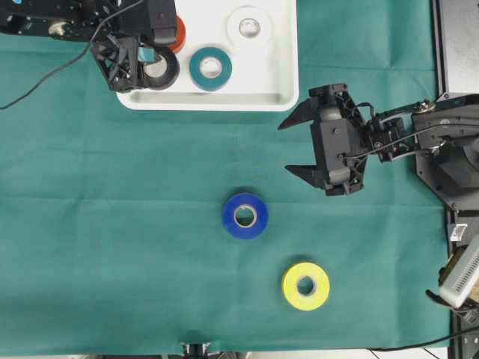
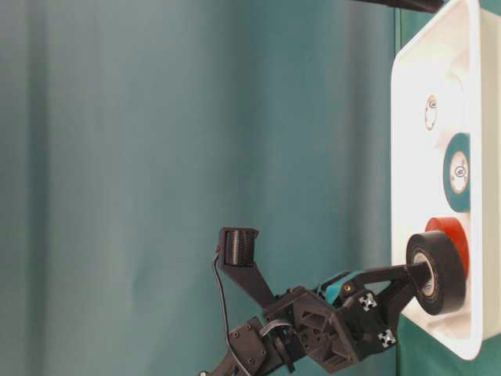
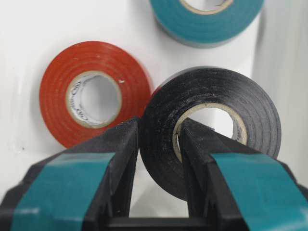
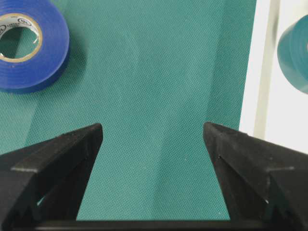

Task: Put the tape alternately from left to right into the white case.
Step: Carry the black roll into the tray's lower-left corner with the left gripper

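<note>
- White case point(image 1: 281, 75) is holding the red-orange roll point(image 3: 91, 91), teal roll point(image 1: 210, 68) and white roll point(image 1: 248, 27).
- Left gripper point(image 3: 159, 139) is pinching the black roll point(image 3: 211, 127) over the case.
- Blue roll point(image 1: 245, 216) and yellow roll point(image 1: 305, 286) are waiting on the counter point(image 1: 112, 224).
- Right gripper point(image 1: 305, 146) is hovering, fingers wide, empty.

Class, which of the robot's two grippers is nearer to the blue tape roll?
Right. The right gripper hovers open over the cloth just up and right of the blue roll. The left gripper is far off at the white case, clamping the black roll.
</note>
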You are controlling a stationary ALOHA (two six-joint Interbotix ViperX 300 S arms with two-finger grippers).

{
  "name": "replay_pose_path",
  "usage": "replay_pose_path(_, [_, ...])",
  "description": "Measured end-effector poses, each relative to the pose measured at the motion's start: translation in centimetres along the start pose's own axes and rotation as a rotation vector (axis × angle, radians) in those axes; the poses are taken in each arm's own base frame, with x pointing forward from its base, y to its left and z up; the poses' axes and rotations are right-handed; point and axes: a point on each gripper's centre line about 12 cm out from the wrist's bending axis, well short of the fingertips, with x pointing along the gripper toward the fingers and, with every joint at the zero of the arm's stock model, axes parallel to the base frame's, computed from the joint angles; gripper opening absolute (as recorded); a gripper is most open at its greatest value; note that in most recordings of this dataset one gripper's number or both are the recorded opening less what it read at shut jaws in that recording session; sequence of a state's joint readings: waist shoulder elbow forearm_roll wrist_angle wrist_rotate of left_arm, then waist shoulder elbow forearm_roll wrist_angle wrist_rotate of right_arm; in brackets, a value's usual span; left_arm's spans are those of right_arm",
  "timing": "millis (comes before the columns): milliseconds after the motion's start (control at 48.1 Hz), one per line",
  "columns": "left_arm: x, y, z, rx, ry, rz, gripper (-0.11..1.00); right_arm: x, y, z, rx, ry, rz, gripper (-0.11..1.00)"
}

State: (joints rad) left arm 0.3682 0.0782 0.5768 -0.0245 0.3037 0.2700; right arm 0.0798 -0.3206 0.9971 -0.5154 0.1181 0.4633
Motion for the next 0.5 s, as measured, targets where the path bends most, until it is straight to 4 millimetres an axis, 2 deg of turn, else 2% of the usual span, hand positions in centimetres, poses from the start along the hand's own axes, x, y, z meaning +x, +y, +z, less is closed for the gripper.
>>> replay_pose_path(270, [-0.05, 0.07, 0.02, -0.003, -0.001, 0.001, 0.25, 0.0, 0.0, 0.0, 0.002, 0.0, 0.0, 0.82])
replay_pose_path(499, [-0.05, 0.07, 0.03, -0.001, -0.003, 0.002, 0.87, 0.0, 0.0, 0.0, -0.002, 0.0, 0.0, 0.82])
